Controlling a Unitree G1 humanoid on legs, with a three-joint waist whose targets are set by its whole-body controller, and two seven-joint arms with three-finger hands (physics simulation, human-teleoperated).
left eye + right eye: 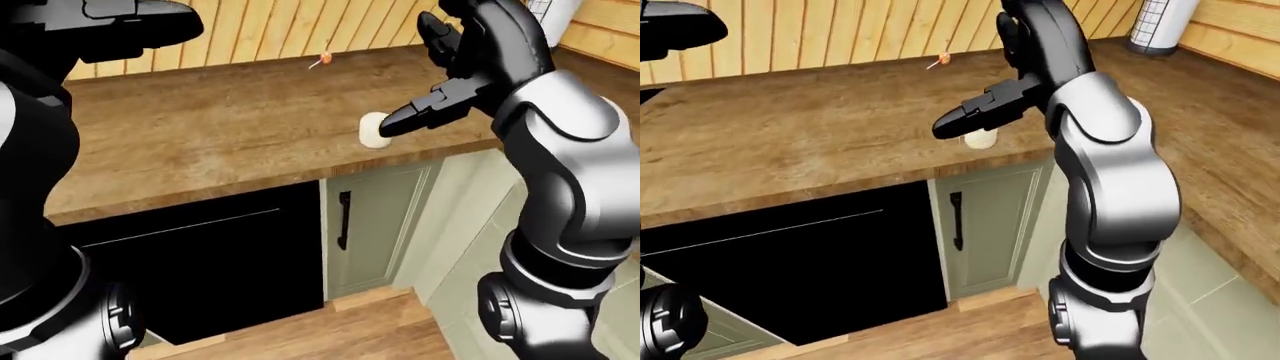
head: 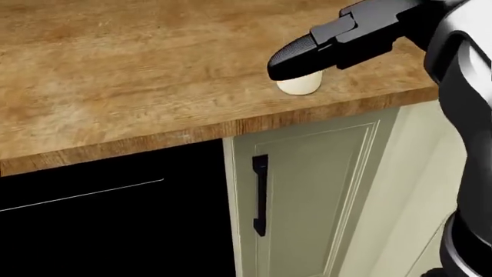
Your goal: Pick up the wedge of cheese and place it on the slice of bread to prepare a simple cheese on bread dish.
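We see the right hand (image 1: pixel 445 75) over the counter (image 2: pixel 138 81) — fingers closed together, empty; left hand's (image 1: pixel 120 26) grip unclear.

The counter (image 2: pixel 138 75) is warm brown woodgrain. The cabinet door (image 2: pixel 307 196) is pale sage green with a black handle (image 2: pixel 260 196). A cream-white object (image 2: pixel 300 85) sits under the black robot hand (image 2: pixel 307 55).

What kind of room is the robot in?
Most likely a kitchen: a long wooden countertop, pale green cabinet doors with a black handle beneath it, and a black built-in appliance front, perhaps a dishwasher.
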